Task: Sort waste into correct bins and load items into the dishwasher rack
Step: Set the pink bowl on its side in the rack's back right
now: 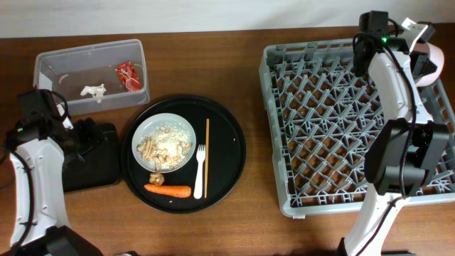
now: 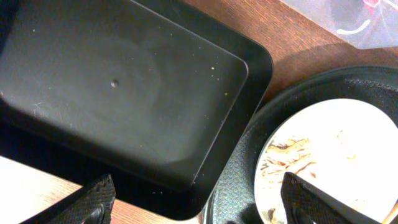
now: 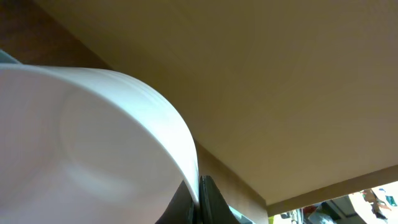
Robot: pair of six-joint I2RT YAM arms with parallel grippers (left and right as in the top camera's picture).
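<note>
Over the far right corner of the dishwasher rack (image 1: 270,121), the right gripper (image 3: 198,202) holds the white bowl (image 1: 431,64). Its jaws are clamped on the bowl's thin rim, one inside and one outside. From overhead the bowl's pinkish outside shows just past the rack's far right edge. Whether the bowl touches the rack cannot be told. The rack fills the right half of the tabletop (image 1: 256,227).

At the left, the left gripper (image 2: 198,186) hangs with its jaws wide apart and nothing between them. It is above the black tray (image 2: 124,81), a little left of where it meets the round serving tray (image 1: 227,149). The black tray looks bare inside apart from a few specks.

On the serving tray in the middle, the white plate (image 1: 140,131) sits toward the left and carries the rice crumbs (image 1: 174,148). The fork (image 1: 200,171) lies just right of the plate, and the chopstick (image 1: 207,156) lies right of the fork, running near to far. At the near edge of the plate sits the brown lump (image 1: 156,177). The carrot (image 1: 168,190) lies nearer still, pointing left to right.

Far left stands the clear tub (image 1: 50,67), with the red wrapper (image 1: 128,75) at its right end and the paper scrap (image 1: 92,90) near its middle.
</note>
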